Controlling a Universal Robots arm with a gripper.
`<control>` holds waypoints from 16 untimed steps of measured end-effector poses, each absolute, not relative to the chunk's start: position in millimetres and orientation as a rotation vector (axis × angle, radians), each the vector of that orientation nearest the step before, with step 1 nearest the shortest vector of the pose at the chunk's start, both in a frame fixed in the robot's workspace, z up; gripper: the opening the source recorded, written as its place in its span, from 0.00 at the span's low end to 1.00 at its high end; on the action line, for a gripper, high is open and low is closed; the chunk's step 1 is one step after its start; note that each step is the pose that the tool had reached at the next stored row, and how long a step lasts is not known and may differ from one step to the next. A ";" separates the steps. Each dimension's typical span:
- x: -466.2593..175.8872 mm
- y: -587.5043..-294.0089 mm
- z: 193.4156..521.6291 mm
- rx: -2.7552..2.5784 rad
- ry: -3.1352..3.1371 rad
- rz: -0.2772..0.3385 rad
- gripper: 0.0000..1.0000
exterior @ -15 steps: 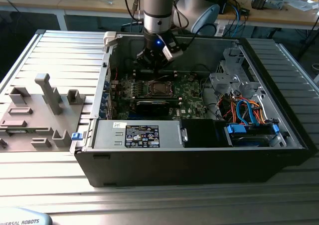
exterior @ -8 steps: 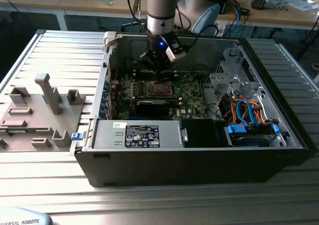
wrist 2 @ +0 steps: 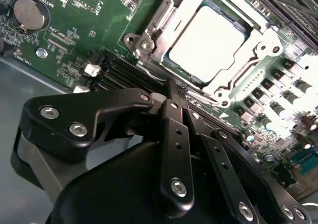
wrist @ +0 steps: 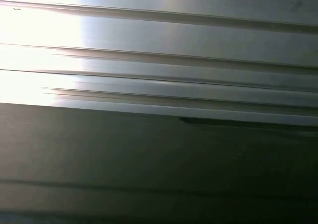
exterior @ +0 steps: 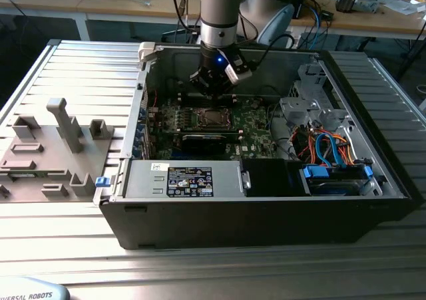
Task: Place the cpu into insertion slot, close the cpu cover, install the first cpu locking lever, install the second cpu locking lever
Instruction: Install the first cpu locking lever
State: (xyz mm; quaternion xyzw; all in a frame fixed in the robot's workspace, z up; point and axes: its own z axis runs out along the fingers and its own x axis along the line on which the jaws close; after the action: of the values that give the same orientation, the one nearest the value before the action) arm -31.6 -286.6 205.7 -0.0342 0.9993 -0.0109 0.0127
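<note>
Second wrist view: jaws seemingly closed, empty, above cpu (wrist 2: 206,40) under cpu cover (wrist 2: 149,33).

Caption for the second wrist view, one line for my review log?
The hand hovers over the green motherboard, beside the socket where the cpu sits under the closed cpu cover.

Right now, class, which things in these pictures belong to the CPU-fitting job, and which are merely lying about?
Belonging to the job:
cpu, seated in the socket
cpu cover, framing the chip
gripper, above the board

Lying about:
grey fixture tray
blue cables
coin battery
</note>
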 end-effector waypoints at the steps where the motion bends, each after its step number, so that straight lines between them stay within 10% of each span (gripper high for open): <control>1: -30.4 -286.6 205.3 -0.107 3.114 -0.034 0.11; 16: -19.7 -287.4 201.7 -0.107 3.113 -0.024 0.11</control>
State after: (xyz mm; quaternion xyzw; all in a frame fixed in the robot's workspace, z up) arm -19.7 -287.4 201.7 -0.0342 0.9993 -0.0077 0.0131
